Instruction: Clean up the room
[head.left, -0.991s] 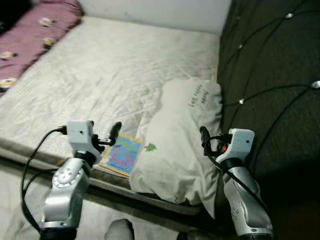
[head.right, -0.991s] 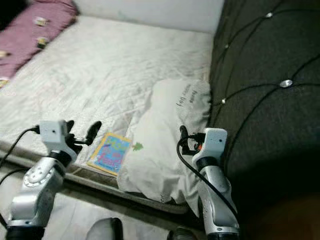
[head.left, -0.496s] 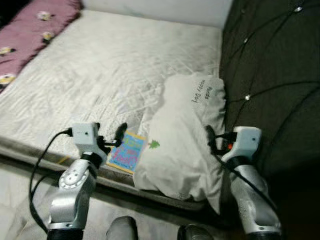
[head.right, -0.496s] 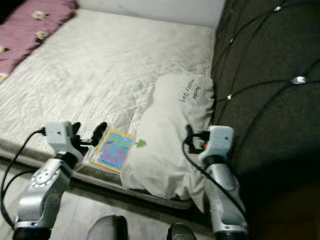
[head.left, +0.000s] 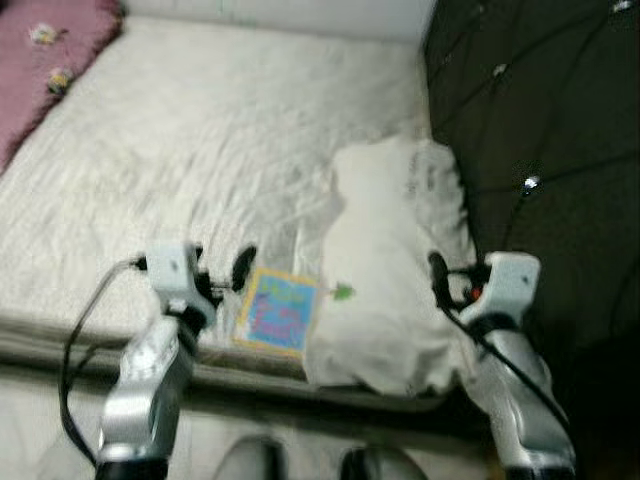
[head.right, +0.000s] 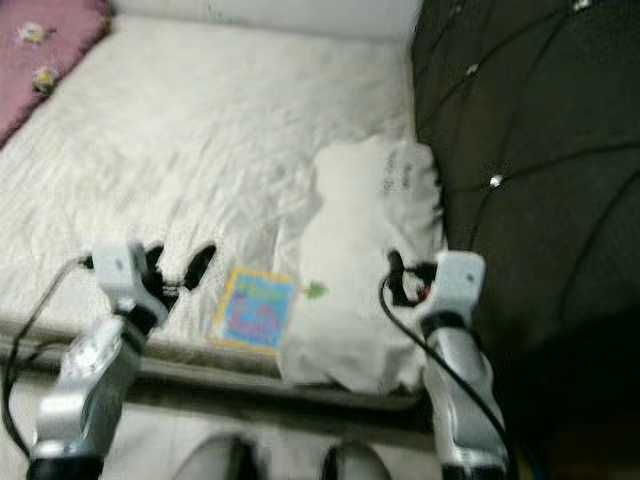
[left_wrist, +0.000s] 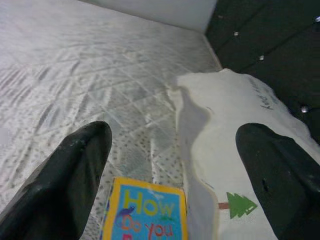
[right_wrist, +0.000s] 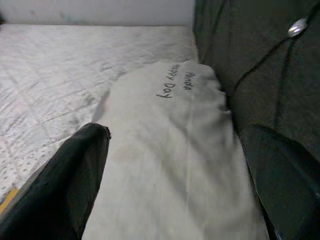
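I am looking down at a bed (head.left: 200, 130) with a pale quilted mattress filling the upper left and middle of the frame, and a dark tufted headboard (head.left: 540, 110) taking up the right side. A white pillow (head.left: 390, 280) is lying along the headboard, running from the middle of the frame down to the bed's near edge, with dark lettering near its far end and a small green tree mark on its near left side. Just beside the pillow, to its left, a colourful book (head.left: 275, 310) with a yellow border is lying flat at the near edge of the mattress; in the left wrist view its cover reads "How Do you" and its right edge is touching or slipping under the pillow, I cannot tell which. A pink blanket (head.left: 45, 70) with small light patches is lying in the upper left corner. I am holding my left hand (head.left: 222, 272) out at the lower left, just left of the book, its two black fingers (left_wrist: 75, 170) spread wide and holding nothing. I am holding my right hand (right_wrist: 175, 185) out at the lower right, over the near right part of the pillow beside the headboard, fingers also wide apart and empty. The head views are blurred.
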